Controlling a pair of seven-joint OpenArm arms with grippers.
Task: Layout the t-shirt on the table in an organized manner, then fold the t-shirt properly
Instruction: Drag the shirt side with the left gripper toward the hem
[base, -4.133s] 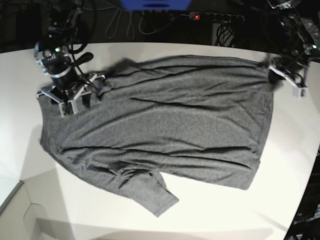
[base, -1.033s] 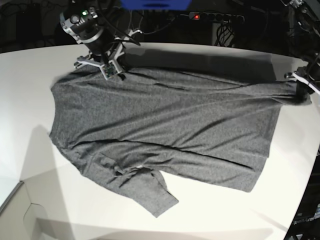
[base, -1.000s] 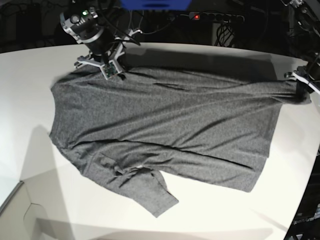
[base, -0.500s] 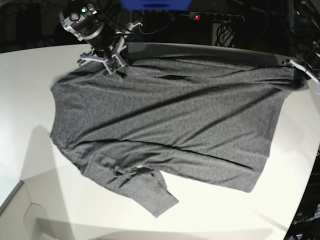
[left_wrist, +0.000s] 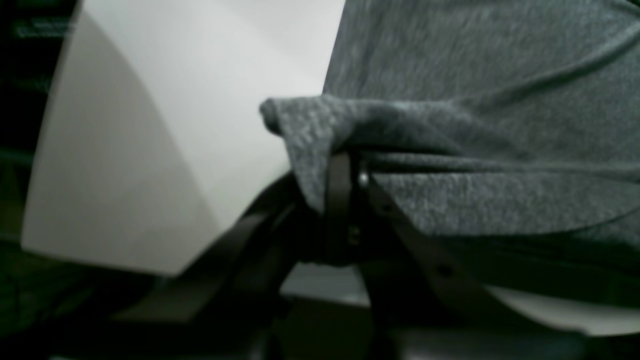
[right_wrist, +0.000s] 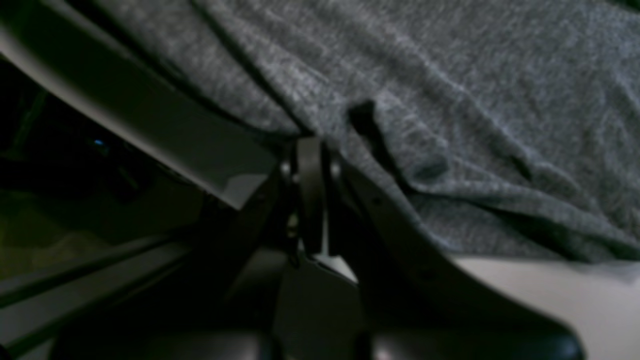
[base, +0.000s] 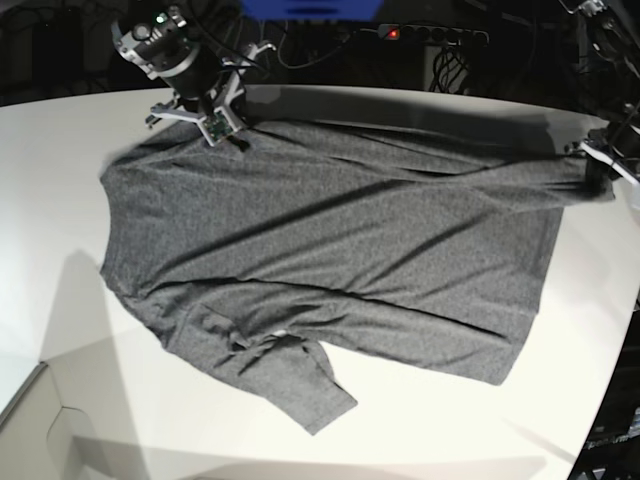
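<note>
T-shirt (base: 330, 260): dark grey, spread across the middle of the table (base: 60, 200), its far edge now pulled up toward the top of the frame and drawn tauter than a moment ago. Right gripper (base: 222, 128), upper left, and left gripper (base: 600, 172), far right, both stay clenched on that edge. Layout stage continues; lower sleeve remains bunched, folding not begun.

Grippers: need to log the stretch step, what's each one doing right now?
Left gripper: shut on the t-shirt.
Right gripper: shut on the t-shirt.
</note>
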